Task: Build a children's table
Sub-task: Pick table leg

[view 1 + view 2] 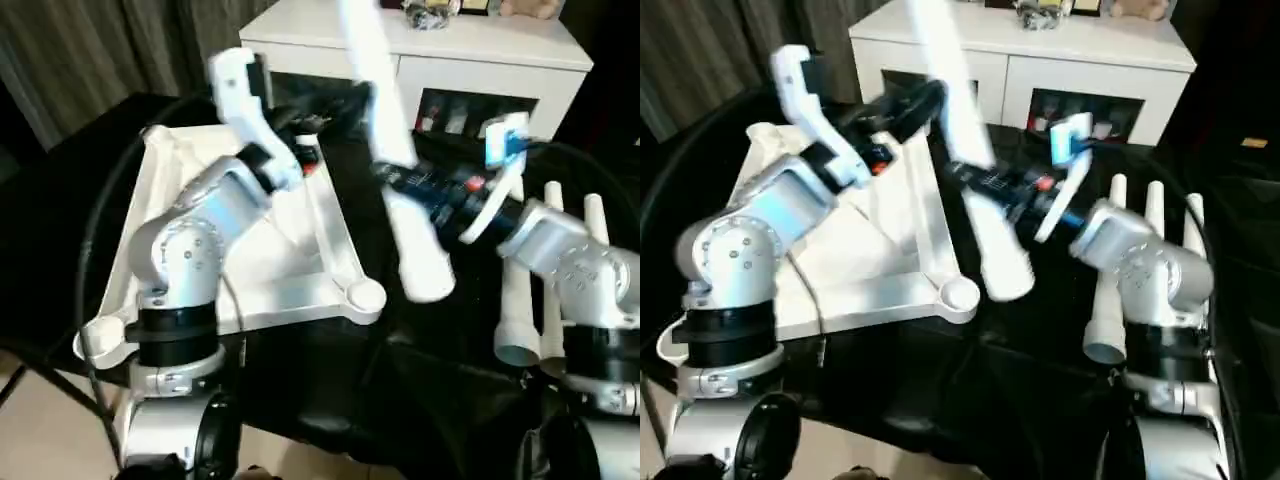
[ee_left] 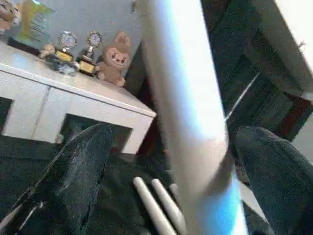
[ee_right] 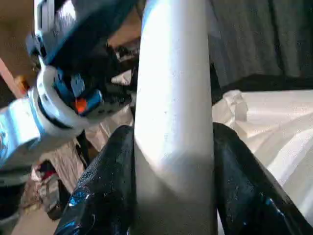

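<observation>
Behind, white cabinet point(image 1: 470, 50); right claw point(image 3: 171, 186) grips leg point(image 1: 400, 170), apparently.

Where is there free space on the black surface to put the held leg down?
The dark strip between the tabletop and the three spare legs is bare, below the held leg. Near the legs and over the tabletop, both arms crowd the space.

Our right gripper point(image 1: 985, 185) clamps a long white tapered plastic leg point(image 1: 970, 150) beside the upturned white square tabletop point(image 1: 890, 270).
</observation>
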Robot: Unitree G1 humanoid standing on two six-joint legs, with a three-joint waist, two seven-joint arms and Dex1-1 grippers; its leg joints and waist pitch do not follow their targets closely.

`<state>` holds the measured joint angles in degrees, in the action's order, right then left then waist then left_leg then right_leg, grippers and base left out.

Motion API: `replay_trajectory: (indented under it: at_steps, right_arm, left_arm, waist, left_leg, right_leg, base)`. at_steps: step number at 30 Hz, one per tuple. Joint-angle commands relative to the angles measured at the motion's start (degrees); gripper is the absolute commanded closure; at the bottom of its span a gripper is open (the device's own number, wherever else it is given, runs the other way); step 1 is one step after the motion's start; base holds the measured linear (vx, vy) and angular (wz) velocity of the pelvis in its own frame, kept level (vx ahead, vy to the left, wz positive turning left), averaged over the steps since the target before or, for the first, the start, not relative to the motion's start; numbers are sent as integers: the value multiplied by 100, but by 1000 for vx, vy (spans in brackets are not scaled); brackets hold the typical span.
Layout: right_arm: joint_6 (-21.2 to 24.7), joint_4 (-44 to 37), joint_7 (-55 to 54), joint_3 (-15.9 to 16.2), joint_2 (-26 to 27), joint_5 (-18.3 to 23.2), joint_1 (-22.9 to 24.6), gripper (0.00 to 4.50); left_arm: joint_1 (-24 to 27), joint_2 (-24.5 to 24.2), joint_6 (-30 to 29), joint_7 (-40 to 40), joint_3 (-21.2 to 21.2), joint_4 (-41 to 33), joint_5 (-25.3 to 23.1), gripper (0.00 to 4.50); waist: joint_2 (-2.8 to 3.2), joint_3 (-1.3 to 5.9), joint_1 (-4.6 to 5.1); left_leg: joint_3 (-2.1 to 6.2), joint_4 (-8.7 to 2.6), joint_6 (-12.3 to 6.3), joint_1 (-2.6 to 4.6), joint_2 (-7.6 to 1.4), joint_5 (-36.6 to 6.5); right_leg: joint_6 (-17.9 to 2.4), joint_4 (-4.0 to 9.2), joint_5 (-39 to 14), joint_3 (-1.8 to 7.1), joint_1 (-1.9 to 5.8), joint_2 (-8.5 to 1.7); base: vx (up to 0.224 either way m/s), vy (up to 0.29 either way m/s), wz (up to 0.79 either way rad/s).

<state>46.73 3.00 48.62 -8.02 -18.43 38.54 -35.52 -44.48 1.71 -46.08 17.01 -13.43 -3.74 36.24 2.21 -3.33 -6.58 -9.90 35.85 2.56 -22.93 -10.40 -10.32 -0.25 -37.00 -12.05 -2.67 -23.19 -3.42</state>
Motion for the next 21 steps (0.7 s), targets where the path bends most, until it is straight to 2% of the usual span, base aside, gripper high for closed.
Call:
replay_trajectory:
  at_steps: [1,5,6,10,11,12,13,14,17,18,21]
  right_arm:
    - [-149,-207,-80,238,-17,-232,38,274]
    - [-313,-292,-220,479,-58,-527,76,274]
    - [-400,-347,-307,551,-62,-624,80,274]
    - [-518,-372,-447,607,-64,-752,70,274]
    - [-953,-428,-659,992,-148,-1376,88,274]
    - [-953,-428,-659,992,-148,-1376,88,274]
    - [-1135,-461,-724,1173,-189,-1634,108,274]
    - [-1480,-552,-925,1609,-276,-2205,161,274]
    - [-1556,-678,-1138,1764,-164,-2376,196,274]
    - [-1545,-713,-1194,1773,-113,-2372,201,274]
    - [-1620,-777,-1426,1862,70,-2471,212,274]
  left_arm:
    - [-70,53,-144,11,10,20,174,0]
    - [-57,19,-129,-22,106,37,114,0]
    - [-48,-8,-118,-99,121,87,58,0]
    - [-48,-31,-98,-227,125,151,-29,0]
    - [-64,-9,-134,-471,-11,234,-58,0]
    - [-64,-9,-134,-471,-11,234,-58,17]
    - [-67,8,-158,-558,-72,256,-49,34]
    - [-39,-3,-206,-591,-104,234,8,34]
    - [38,7,-272,-577,-68,169,52,40]
    - [60,14,-280,-587,-58,153,63,70]
    - [134,73,-312,-725,-54,157,92,79]
  waist:
    - [-128,439,-25]
    - [-124,434,-19]
    - [-106,431,-19]
    - [-111,433,-13]
    - [-90,434,-13]
    - [-108,425,1]
    - [-104,429,-1]
    - [-100,430,-6]
    - [-94,426,14]
    - [-93,424,24]
    - [-80,419,39]
  left_leg:
    - [80,-369,-204,94,-214,-402]
    - [81,-374,-175,102,-216,-488]
    - [87,-380,-157,99,-213,-491]
    - [86,-382,-129,104,-215,-504]
    - [92,-382,-104,102,-223,-502]
    - [85,-382,-39,105,-211,-544]
    - [87,-382,-28,110,-210,-566]
    - [97,-385,16,98,-219,-583]
    - [91,-388,-15,103,-207,-568]
    - [94,-392,-39,104,-207,-619]
    - [97,-401,-52,109,-214,-704]
  right_leg:
    - [-1205,466,-554,230,314,-428]
    - [-1180,482,-592,238,308,-431]
    - [-1147,476,-593,238,310,-421]
    - [-1122,477,-524,243,309,-421]
    - [-1121,471,-507,240,302,-423]
    - [-1084,487,-538,240,300,-412]
    - [-1091,479,-545,243,306,-420]
    - [-1052,473,-575,246,313,-429]
    - [-1045,476,-510,252,302,-418]
    - [-1073,478,-533,250,304,-414]
    - [-1100,480,-527,254,296,-404]
  base:
    - [0,0,0]
    - [0,0,0]
    - [0,0,0]
    - [0,0,0]
    - [0,0,0]
    - [0,0,0]
    - [0,0,0]
    - [0,0,0]
    - [0,0,0]
    - [0,0,0]
    - [0,0,0]
